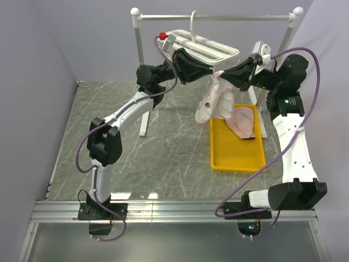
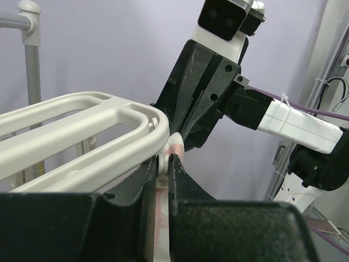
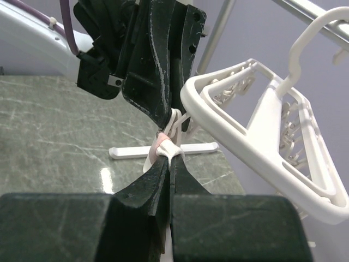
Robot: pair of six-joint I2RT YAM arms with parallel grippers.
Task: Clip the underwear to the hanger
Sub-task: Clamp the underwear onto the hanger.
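The left gripper (image 2: 163, 160) is clenched on a small white clip (image 3: 174, 117) dangling under the right-end corner of the hanger (image 1: 210, 51). The right gripper (image 3: 168, 159) meets it nose to nose. It is clenched on the top edge of the underwear (image 1: 214, 103), whose pink fabric touches that clip just beneath the hanger. The rest of the underwear hangs limp below the hanger's right end. The hanger hooks over a grey rail stand (image 1: 218, 17). Below and right of the hanger, a yellow tray (image 1: 229, 161) on the desk (image 1: 163, 142) holds another pale pink piece (image 1: 244, 121).
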